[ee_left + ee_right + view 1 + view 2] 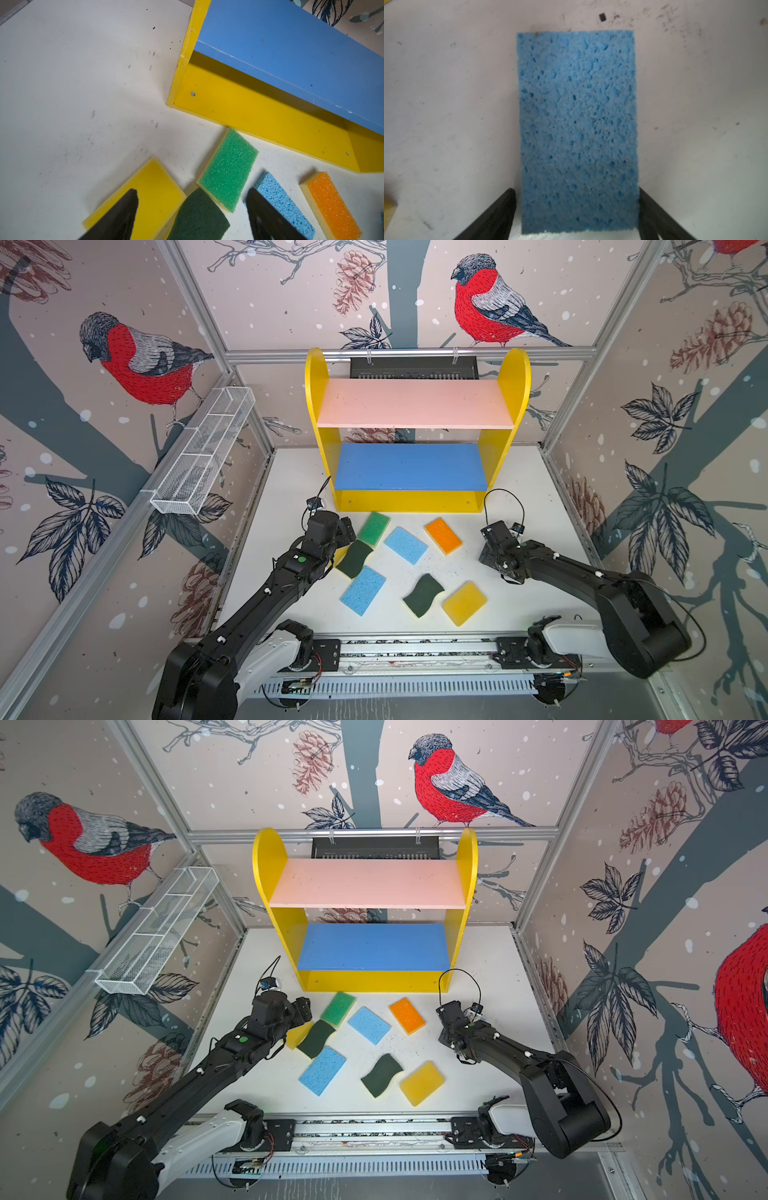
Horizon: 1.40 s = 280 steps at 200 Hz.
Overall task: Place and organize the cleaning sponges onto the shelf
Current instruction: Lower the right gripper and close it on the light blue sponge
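You've got a white wire-mesh basket (pixel 203 452) w/ dividers, clipped to the left-wall alu frame (pixel 124 526); it shows in both top views. A black vented box (pixel 413 368) hangs off the back-wall rail (pixel 266 356). Bullfinch & pinecone wallpaper (pixel 486 302) covers all walls. The white tabletop (pixel 72 104) is scuffed, w/ dark specks.

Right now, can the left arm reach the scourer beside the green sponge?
Probably yes: left gripper hangs open over the scourer, nothing between; the green sponge crowds one edge.
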### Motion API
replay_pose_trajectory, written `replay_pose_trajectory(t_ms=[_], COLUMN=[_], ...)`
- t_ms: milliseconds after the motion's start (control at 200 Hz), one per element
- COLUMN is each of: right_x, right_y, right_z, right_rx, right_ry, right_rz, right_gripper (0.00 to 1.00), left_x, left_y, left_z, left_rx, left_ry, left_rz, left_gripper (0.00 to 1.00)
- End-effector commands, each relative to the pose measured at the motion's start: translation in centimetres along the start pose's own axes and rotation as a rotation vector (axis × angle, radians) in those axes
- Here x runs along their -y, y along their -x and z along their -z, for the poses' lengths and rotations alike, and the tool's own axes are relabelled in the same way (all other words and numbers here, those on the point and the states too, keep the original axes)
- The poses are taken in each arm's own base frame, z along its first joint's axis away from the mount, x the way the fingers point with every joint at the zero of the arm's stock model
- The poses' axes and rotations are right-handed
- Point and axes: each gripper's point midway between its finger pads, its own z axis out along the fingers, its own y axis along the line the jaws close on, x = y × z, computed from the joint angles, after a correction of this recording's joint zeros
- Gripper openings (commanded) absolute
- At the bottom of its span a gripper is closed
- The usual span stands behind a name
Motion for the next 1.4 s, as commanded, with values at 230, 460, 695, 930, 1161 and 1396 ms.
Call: replay_pose_trajectory(t_ms=[230, 460, 695, 930, 1161, 1396], right_x=[0.8, 1.5, 0.8, 0.6, 0.9, 2.0], right_y=[-1.2, 0.1, 0.2, -0.1, -0.3, -0.5], right_z=[0.7, 1.3, 0.6, -0.2, -0.6, -0.9], right_rx=[-0.044, 0.003, -0.002, -0.015, -0.013, -0.014], right_ry=[-0.024, -0.025, -0.005, -0.008, -0.026, -0.035], right_rz=[0.010, -0.030, -0.010, 0.013, 0.004, -0.062], right_gripper=[0.92, 0.97, 0.97, 0.97, 0.97, 0.90], left_x=[0.2, -0.1, -0.3, -0.3, -0.3, -0.1], left_y=[-0.1, -0.4, -0.3, -0.1, -0.5, -0.5], left_z=[-0.2, -0.3, -0.2, -0.1, -0.6, -0.7], left_rx=[-0.007, -0.010, -0.007, -0.001, -0.018, -0.024], left_ry=[-0.004, 0.004, 0.014, 0.018, 0.020, 0.017], left_rz=[-0.008, -0.018, -0.022, -0.022, -0.025, -0.038], left_gripper=[0.82, 0.83, 0.82, 0.83, 0.82, 0.82])
